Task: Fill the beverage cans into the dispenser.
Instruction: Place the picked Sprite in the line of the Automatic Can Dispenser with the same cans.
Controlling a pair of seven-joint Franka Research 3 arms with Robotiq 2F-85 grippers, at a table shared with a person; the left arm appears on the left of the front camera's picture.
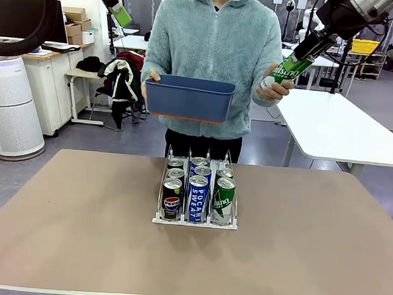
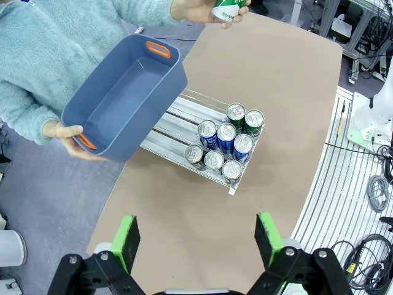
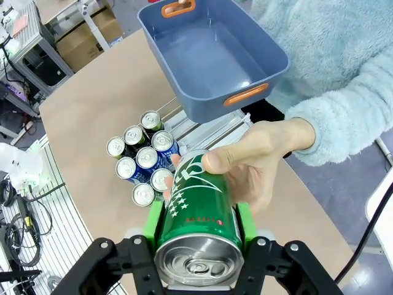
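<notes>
My right gripper (image 1: 304,52) is raised at the far right, shut on a green beverage can (image 1: 290,68). The person's hand (image 1: 276,89) also grips that can from its far end. In the right wrist view the green can (image 3: 198,203) sits between my green pads with the hand (image 3: 261,160) wrapped around it. The dispenser (image 1: 158,219) stands mid-table, with several black, blue and green cans (image 1: 197,198) at the front of its three lanes. My left gripper (image 1: 120,14) hangs high at the upper left, open and empty (image 2: 198,236), above the table's near side.
The person holds a dark-blue bin (image 1: 188,98) with orange handles, empty inside (image 2: 126,92), tilted above the dispenser's far end (image 2: 178,120). A white table (image 1: 346,127) stands behind on the right.
</notes>
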